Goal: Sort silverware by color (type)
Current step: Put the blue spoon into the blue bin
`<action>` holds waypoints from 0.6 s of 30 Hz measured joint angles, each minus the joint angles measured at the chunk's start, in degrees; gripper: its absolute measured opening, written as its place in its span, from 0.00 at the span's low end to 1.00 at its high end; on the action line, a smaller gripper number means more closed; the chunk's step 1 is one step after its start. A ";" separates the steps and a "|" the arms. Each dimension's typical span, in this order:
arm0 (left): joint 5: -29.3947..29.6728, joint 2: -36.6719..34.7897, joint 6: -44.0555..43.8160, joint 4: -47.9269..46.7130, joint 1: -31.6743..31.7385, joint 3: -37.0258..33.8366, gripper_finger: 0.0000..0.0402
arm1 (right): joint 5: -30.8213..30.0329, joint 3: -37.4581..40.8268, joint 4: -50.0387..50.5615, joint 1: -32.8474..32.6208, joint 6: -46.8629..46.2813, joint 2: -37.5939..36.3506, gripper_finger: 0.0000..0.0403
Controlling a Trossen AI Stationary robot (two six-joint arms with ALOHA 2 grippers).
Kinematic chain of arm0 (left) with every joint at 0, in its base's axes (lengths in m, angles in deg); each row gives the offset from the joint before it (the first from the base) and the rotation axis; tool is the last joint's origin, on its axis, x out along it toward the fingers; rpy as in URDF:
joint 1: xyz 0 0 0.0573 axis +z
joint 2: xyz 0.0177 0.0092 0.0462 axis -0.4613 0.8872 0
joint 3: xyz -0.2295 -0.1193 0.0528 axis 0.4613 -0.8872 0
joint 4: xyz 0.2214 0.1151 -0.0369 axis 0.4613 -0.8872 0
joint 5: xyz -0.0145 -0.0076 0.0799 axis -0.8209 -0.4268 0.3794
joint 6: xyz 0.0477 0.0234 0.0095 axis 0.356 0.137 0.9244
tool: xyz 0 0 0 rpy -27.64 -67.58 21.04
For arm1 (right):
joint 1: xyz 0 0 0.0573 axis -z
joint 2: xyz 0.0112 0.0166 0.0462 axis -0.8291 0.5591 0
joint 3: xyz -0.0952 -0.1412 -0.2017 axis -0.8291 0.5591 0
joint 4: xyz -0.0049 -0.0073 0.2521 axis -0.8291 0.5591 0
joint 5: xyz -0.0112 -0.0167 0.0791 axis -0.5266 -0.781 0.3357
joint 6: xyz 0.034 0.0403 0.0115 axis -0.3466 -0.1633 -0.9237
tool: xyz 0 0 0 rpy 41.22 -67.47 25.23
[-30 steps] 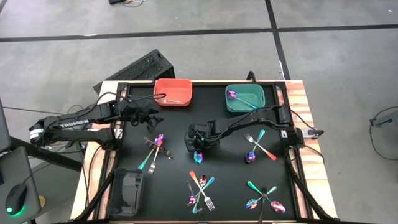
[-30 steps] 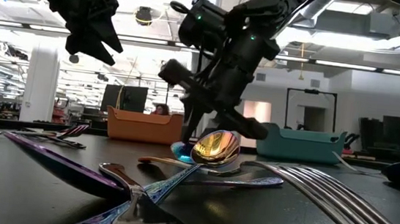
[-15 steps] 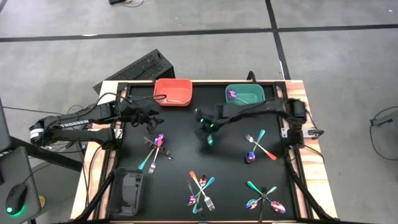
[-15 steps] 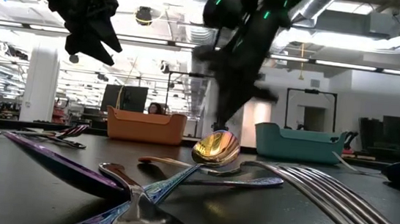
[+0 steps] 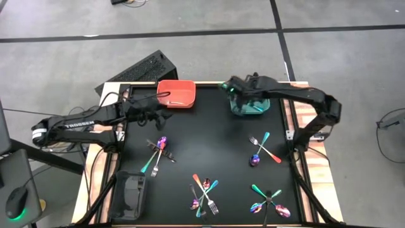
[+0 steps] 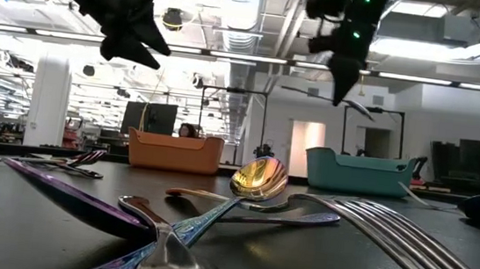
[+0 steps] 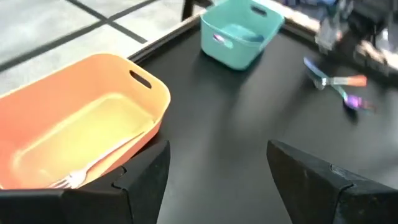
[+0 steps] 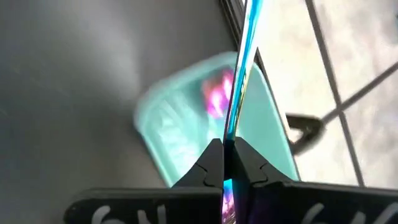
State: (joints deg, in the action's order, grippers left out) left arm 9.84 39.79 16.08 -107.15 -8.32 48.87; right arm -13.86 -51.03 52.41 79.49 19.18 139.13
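Observation:
My right gripper (image 5: 236, 90) hangs over the near-left rim of the teal bin (image 5: 253, 104) and is shut on a thin iridescent piece of silverware (image 8: 239, 74). A purple piece (image 8: 216, 96) lies inside that bin. My left gripper (image 5: 159, 115) hovers open just near of the red bin (image 5: 176, 94), which holds a silver fork (image 7: 102, 160). Crossed heaps of silverware lie on the black mat at left (image 5: 158, 152), centre-near (image 5: 204, 193), right (image 5: 261, 151) and near-right (image 5: 269, 201). My right gripper pinches the iridescent piece between its two fingers (image 8: 208, 158) on the thin handle (image 8: 233, 118). The long part runs out past the fingertips, in line with them. It is lifted clear, above the teal bin (image 8: 180, 130).
A black bin (image 5: 130, 196) sits at the mat's near-left corner. The middle of the mat (image 5: 209, 126) between the heaps is bare. The table's wooden edge (image 5: 304, 95) and a raised black frame border the mat. A black box with a rough top lies beyond the far-left corner.
My right gripper has risen from the middle of the mat and swung toward the far-right, ending over the teal bin. It carries the iridescent piece, which lay on the mat under it and is now lifted clear. My left gripper has shifted slightly to the right.

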 joint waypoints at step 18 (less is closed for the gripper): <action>1.55 10.85 -29.59 11.24 -0.89 0.00 0.64 | 16.21 11.29 -11.52 17.61 21.15 -4.67 0.33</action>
State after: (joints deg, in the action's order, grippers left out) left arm 11.39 50.64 -13.52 -95.91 -9.20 48.87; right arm 2.35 -39.74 40.88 97.09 40.33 134.46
